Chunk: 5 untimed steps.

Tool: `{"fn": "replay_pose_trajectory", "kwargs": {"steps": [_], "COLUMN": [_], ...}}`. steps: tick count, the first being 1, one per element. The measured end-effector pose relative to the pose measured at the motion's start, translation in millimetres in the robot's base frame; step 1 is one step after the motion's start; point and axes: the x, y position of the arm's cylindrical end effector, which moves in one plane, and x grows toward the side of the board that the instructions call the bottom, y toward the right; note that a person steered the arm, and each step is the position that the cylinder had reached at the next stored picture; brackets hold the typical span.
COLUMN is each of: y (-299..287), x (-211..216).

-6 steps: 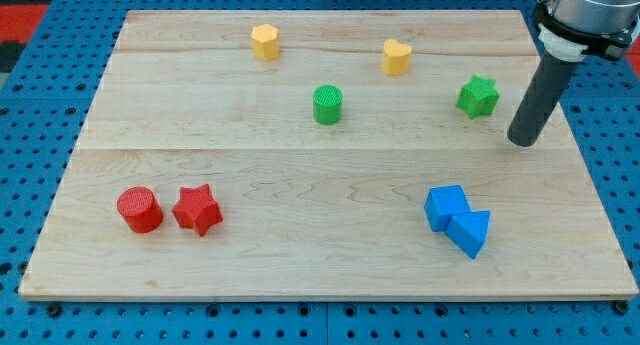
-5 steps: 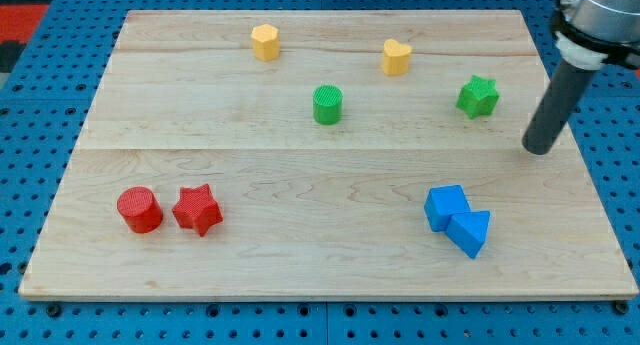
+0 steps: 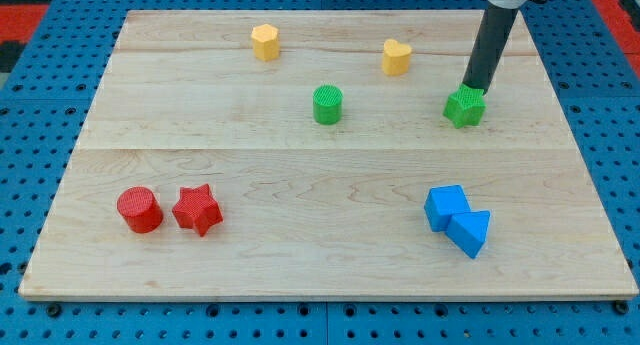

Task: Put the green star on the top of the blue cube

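Note:
The green star (image 3: 464, 107) lies on the wooden board (image 3: 300, 255) at the view's upper right. My tip (image 3: 475, 87) touches the star's top right edge, just above it in the view. The blue cube (image 3: 445, 206) sits at the view's lower right, well below the star. A blue triangular block (image 3: 470, 232) touches the cube's lower right side.
A green cylinder (image 3: 327, 104) stands left of the star. A yellow heart (image 3: 397, 57) and a yellow hexagonal block (image 3: 265, 42) lie near the view's top. A red cylinder (image 3: 139, 209) and a red star (image 3: 197, 209) sit at the lower left.
My tip swung from the right of the green star round to its top right edge. The star has shifted slightly down and left.

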Motion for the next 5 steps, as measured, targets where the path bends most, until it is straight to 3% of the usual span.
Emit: {"fn": "replay_pose_trajectory", "kwargs": {"steps": [1,2,3,4,5], "y": [38.4,31.4,-10.5,-42.7,-35.6], "x": [28.9,47.6,-14.2,-32.1,-30.2]}}
